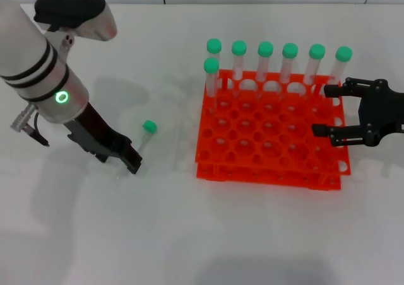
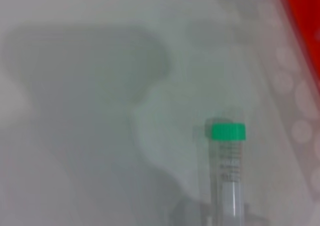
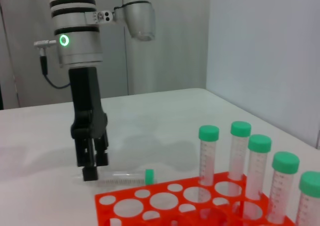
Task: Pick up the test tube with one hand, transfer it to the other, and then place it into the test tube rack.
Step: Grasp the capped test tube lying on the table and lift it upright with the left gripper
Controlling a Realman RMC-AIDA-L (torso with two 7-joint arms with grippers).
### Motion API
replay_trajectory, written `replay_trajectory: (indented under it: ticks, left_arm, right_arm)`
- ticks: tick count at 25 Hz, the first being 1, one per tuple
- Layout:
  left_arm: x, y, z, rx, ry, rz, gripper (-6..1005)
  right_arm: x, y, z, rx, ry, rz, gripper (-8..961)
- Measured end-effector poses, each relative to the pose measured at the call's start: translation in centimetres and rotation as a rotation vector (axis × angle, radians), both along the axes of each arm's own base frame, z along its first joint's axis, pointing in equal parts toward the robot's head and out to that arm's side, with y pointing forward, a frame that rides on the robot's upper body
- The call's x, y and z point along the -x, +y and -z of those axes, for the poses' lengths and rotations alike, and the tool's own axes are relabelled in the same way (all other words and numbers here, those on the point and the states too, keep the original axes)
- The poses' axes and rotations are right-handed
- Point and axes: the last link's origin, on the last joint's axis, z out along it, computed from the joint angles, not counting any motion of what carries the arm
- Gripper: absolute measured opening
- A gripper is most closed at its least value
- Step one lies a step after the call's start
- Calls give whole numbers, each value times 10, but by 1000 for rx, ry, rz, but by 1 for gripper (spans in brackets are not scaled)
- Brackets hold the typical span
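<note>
Fingers (image 3: 90, 161) on the left gripper (image 1: 129, 161) are down at the worktop (image 1: 158, 234), right at the bottom end of the test tube (image 1: 144, 138). From the right wrist view the tips sit just at the clear end of the tube, which is lying flat on its side with its green cap pointing away from them, toward the test tube rack (image 1: 271, 133). They haven't closed on it: the two prongs are open. The left wrist view just shows the tube running lengthwise with the cap at the far end and the orange edge of the rack off to one side.

The tube sits on the worktop between the left arm and the rack, near the rack's left edge but not touching it.

The right gripper (image 1: 329, 110) hangs over the right end of the rack with its fingers spread wide apart, nothing in them.

Counting: one loose tube on the worktop, plus seven green-capped tubes (image 1: 265, 61) standing upright in the rack. Six of them are in a line along the back row, and the seventh is one row forward at the left corner. One rack, orange-red, two tiers, and the rest of the holes have no tubes in them. Two grippers in total.
</note>
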Motion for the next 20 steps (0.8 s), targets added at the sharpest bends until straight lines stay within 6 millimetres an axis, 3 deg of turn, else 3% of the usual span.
replay_trajectory:
  ticks: [5, 9, 15, 20]
  left_arm:
    - [0, 0, 7, 23, 15, -12, 745]
    - [-1, 1, 8, 19, 15, -16, 518]
    - [-1, -2, 11, 27, 39, -18, 287]
    - [3, -4, 13, 36, 46, -32, 240]
  right_arm:
    - [-1, 1, 1, -8, -8, 0, 841]
    - [0, 2, 1, -9, -11, -2, 841]
    - [0, 3, 1, -10, -11, -2, 842]
    - [1, 3, 0, -15, -12, -5, 842]
